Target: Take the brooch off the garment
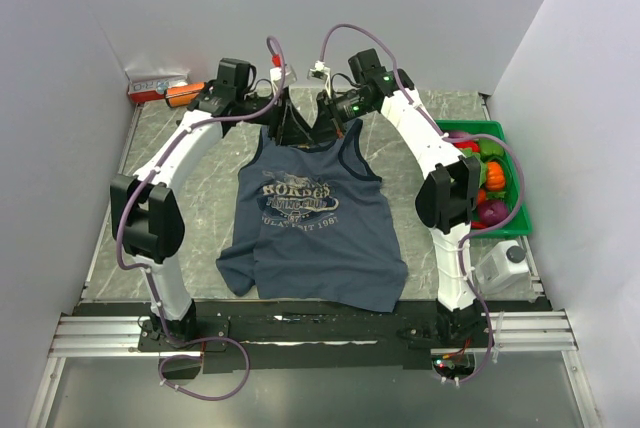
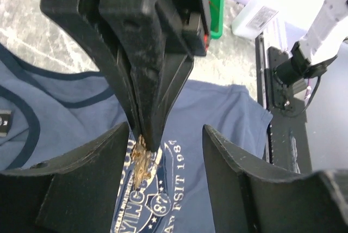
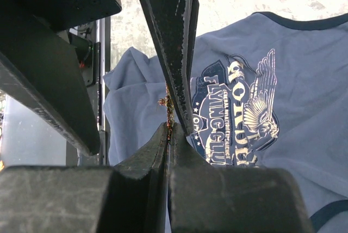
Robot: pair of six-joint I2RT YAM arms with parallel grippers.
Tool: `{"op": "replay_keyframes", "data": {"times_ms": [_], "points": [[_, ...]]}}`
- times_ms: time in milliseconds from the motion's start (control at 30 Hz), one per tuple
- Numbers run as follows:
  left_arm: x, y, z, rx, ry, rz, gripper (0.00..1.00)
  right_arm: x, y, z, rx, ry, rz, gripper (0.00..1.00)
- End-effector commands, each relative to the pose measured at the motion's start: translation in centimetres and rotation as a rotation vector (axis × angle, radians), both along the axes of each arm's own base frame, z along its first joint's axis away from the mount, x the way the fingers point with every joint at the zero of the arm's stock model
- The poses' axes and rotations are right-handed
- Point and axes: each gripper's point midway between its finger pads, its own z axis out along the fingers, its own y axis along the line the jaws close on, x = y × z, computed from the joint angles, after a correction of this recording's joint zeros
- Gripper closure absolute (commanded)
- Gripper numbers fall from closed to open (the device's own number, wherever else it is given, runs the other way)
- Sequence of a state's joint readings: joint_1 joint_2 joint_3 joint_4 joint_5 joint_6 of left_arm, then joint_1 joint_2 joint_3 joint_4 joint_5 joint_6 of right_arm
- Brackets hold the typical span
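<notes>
The brooch (image 2: 142, 155) is a tiny gold thing, and we see it right at the tip of our right tool (image 3: 169, 130). That tool is squeezed all the way shut, and it looks like it has the brooch pinched. Our left tool (image 2: 166, 146) is partly open. Its two fingers (image 2: 92, 173) sit on each side of the right tool's tip, close to the brooch, and they hold nothing that we can see. The blue top (image 1: 310, 238) lies spread out on the desk (image 1: 166, 120) with its picture facing up. Both tools are at the far end of it, up by the neck and straps.

How far along are we? We think the finding and the grabbing are done. We cannot tell if the brooch is off the top, because the tools hide the spot where it would be pinned. If it is pinned there, we need to work it loose and lift it away. If it is loose, we only need to carry it off and put it down
</notes>
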State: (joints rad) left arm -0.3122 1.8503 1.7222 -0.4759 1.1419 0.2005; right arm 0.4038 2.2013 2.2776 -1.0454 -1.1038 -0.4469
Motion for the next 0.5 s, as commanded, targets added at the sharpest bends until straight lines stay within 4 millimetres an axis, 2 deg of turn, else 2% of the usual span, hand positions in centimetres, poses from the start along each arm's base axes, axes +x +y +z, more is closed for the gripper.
{"op": "replay_keyframes", "data": {"times_ms": [0, 167, 467], "points": [[-0.1, 0.3, 0.9, 0.018, -0.094, -0.025, 0.38, -1.3, -0.1, 3.6, 0.040, -0.070, 0.015, 1.00], [0.0, 0.5, 0.0, 0.052, -0.105, -0.029, 0.40, -1.3, -0.2, 3.7, 0.043, -0.066, 0.018, 1.00], [0.3, 0.4, -0.4, 0.051, -0.084, -0.041, 0.59, -1.6, -0.2, 3.5, 0.040, -0.062, 0.022, 1.00]]}}
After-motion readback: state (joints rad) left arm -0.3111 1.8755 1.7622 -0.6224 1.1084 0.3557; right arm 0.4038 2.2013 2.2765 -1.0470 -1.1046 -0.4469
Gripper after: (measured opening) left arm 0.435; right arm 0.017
